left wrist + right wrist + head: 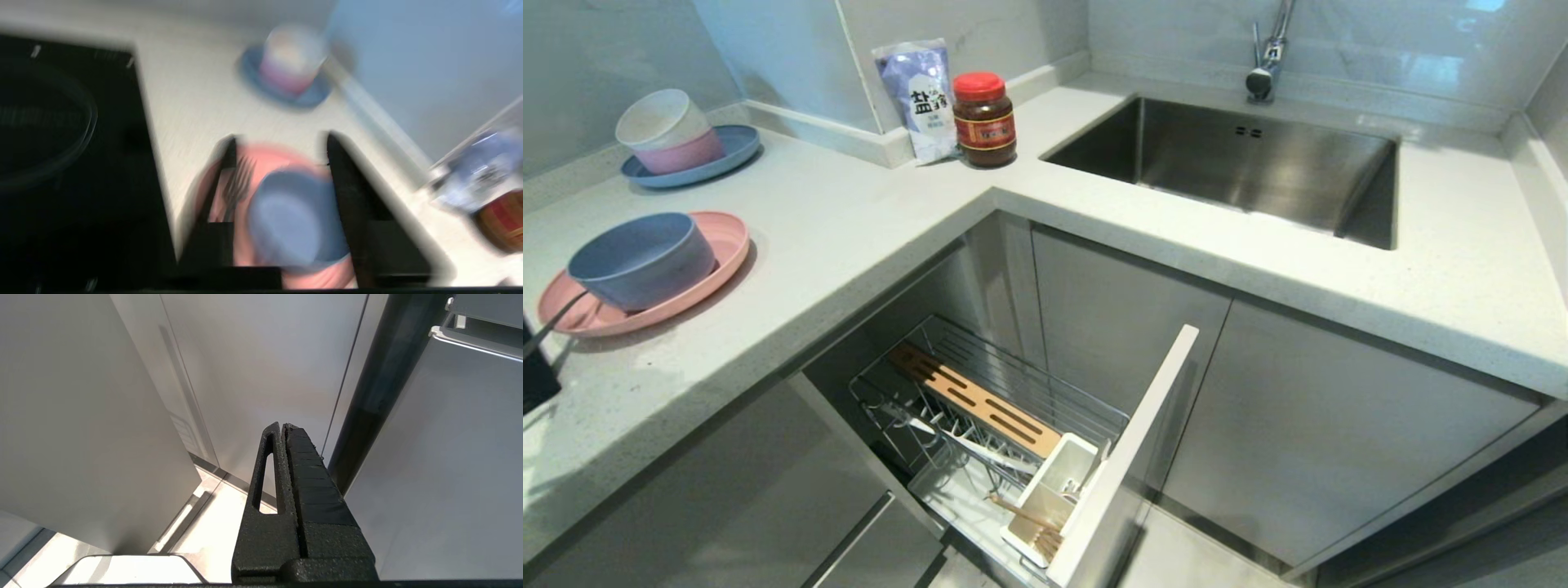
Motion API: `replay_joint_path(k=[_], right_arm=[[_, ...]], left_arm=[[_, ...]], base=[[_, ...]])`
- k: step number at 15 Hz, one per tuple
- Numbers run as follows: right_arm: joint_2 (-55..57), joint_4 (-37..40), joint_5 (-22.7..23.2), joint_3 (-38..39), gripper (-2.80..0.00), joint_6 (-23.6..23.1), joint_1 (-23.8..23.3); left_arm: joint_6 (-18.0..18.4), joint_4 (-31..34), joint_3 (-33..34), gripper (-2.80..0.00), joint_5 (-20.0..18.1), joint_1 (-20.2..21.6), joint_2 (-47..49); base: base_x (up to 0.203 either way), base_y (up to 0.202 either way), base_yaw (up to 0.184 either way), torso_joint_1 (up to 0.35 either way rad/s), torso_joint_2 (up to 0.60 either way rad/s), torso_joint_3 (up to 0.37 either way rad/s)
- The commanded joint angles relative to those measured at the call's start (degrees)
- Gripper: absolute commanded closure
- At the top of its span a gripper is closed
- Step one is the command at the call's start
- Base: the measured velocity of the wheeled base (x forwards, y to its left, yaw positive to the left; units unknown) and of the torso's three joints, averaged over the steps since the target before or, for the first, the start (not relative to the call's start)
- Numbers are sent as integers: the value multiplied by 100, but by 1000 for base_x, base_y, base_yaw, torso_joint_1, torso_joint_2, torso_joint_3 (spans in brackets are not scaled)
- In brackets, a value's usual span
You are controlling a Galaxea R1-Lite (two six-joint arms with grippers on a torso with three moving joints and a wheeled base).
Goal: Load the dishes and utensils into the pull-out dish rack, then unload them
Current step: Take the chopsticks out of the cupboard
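Note:
On the counter at the left a blue-grey bowl (pixel 637 257) sits on the wide pink plate (pixel 723 245). A silver fork (pixel 237 183) lies on the plate (pixel 269 157) beside the bowl (pixel 294 220); its handle (pixel 556 318) sticks out over the plate's rim. My left gripper (pixel 281 141) hovers over them, open, with nothing between its fingers. None of it shows in the head view. The pull-out dish rack (pixel 1013 384) stands open below the counter, and wooden chopsticks (pixel 1029 514) lie in its white cutlery box (pixel 1054 490). My right gripper (pixel 282 426) hangs shut beside cabinet doors.
White and pink bowls are stacked on a blue plate (pixel 731 151) at the back left. A salt bag (pixel 919 98) and a red-lidded jar (pixel 984 118) stand in the corner. The sink (pixel 1241 163) lies to the right. A black cooktop (pixel 61 163) adjoins the plate.

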Motion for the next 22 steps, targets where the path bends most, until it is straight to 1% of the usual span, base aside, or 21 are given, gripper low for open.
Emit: replay_joint_path(k=[1, 2, 4, 5, 6, 8, 9, 10, 11, 12, 14, 16, 19, 22], right_arm=[[-24, -2, 0, 9, 0, 0, 2], [-23, -6, 0, 9, 0, 0, -2], [-24, 1, 0, 9, 0, 0, 5], [-21, -6, 0, 9, 0, 0, 4], [-24, -6, 0, 9, 0, 0, 6], [-24, -4, 0, 9, 0, 0, -1], [-24, -1, 0, 9, 0, 0, 0], [-24, 2, 0, 9, 0, 0, -3], [-24, -7, 0, 9, 0, 0, -3], [-23, -1, 0, 9, 0, 0, 6], [-24, -5, 0, 9, 0, 0, -2], [-23, 0, 0, 9, 0, 0, 3], [-24, -4, 0, 9, 0, 0, 0], [-24, -3, 0, 9, 0, 0, 6]], left_arm=[[35, 103, -819, 0, 64, -326, -68], [63, 314, -1311, 0, 175, -567, 10], [98, 1049, -2348, 0, 519, -1153, 302], [86, 1502, -2700, 0, 795, -1658, 462], [49, 1892, -2936, 0, 1178, -2247, 639], [4, 2316, -3124, 0, 1989, -3383, 980], [-2, 2439, -3135, 0, 2333, -3891, 1166], [-9, 2591, -3098, 0, 2592, -4270, 1419], [-28, 2839, -3070, 0, 2756, -4522, 1657], [-47, 3105, -3086, 0, 2814, -4682, 1826], [-61, 3456, -3100, 0, 2677, -5090, 1954], [-182, 3975, -3092, 0, 2594, -5465, 2146], [-197, 4119, -2748, 0, 2436, -5945, 2461], [-185, 4153, -2492, 0, 2421, -6373, 2929]], base=[[0, 0, 0, 0, 0, 0], [0, 0, 0, 0, 0, 0], [0, 0, 0, 0, 0, 0], [0, 0, 0, 0, 0, 0], [0, 0, 0, 0, 0, 0], [0, 0, 0, 0, 0, 0], [0, 0, 0, 0, 0, 0], [0, 0, 0, 0, 0, 0], [0, 0, 0, 0, 0, 0], [0, 0, 0, 0, 0, 0], [0, 0, 0, 0, 0, 0], [0, 0, 0, 0, 0, 0], [0, 0, 0, 0, 0, 0], [0, 0, 0, 0, 0, 0]])
